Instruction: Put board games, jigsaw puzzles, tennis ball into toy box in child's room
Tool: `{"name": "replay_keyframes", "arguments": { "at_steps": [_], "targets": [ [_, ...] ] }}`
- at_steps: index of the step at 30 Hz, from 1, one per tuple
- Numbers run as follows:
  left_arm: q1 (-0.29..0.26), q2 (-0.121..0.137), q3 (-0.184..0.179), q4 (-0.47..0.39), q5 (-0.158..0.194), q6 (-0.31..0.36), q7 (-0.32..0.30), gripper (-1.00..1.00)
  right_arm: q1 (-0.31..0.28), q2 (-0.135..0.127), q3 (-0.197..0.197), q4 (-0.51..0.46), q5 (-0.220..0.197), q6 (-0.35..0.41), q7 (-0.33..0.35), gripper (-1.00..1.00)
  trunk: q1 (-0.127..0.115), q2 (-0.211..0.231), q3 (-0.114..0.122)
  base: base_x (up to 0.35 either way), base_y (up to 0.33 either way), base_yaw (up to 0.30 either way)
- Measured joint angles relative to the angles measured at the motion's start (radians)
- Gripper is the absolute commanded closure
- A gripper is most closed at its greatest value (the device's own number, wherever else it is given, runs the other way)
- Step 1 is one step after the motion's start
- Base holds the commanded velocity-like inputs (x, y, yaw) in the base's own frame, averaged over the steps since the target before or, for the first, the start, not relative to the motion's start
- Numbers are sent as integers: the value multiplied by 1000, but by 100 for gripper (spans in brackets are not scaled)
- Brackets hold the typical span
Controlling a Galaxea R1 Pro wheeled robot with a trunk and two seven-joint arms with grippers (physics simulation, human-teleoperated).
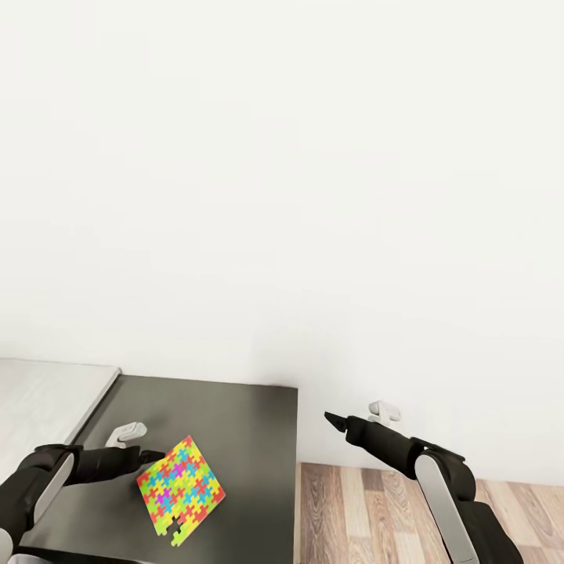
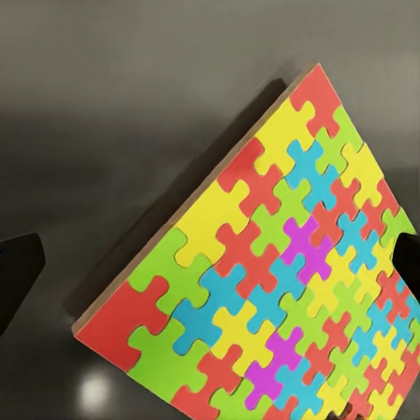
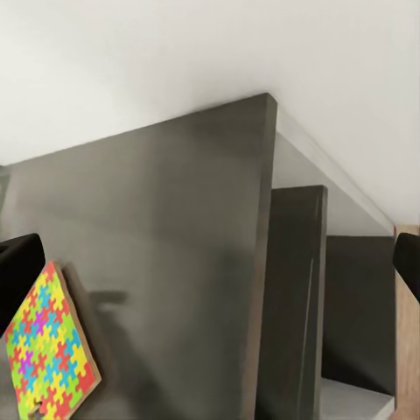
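The left jaws (image 1: 149,455) sit at the upper corner of a jigsaw puzzle (image 1: 181,491) and are wide open; in the left wrist view the puzzle (image 2: 280,289) lies between the two dark finger tips, flat on the dark counter (image 1: 235,423). The step in hand looks like lifting this puzzle, so the grip should bite well onto the board, and the lift should stay slow and level so the thin square does not pivot out. The left arm reaches low across the counter, forearm nearly horizontal. The right jaws (image 1: 333,419) hold nothing; they hang past the counter's edge above the wood floor (image 1: 368,509), elbow bent, how wide I cannot tell.
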Motion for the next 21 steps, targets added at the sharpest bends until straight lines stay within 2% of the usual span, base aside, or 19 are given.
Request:
{"name": "replay_keyframes", "arguments": {
  "at_steps": [21],
  "targets": [
    [0,-1,0,0,-4,-2,-1,-100,1,0,0,-1,1,0,0,-100,0,0,-9,0,0,0]
  ]
}}
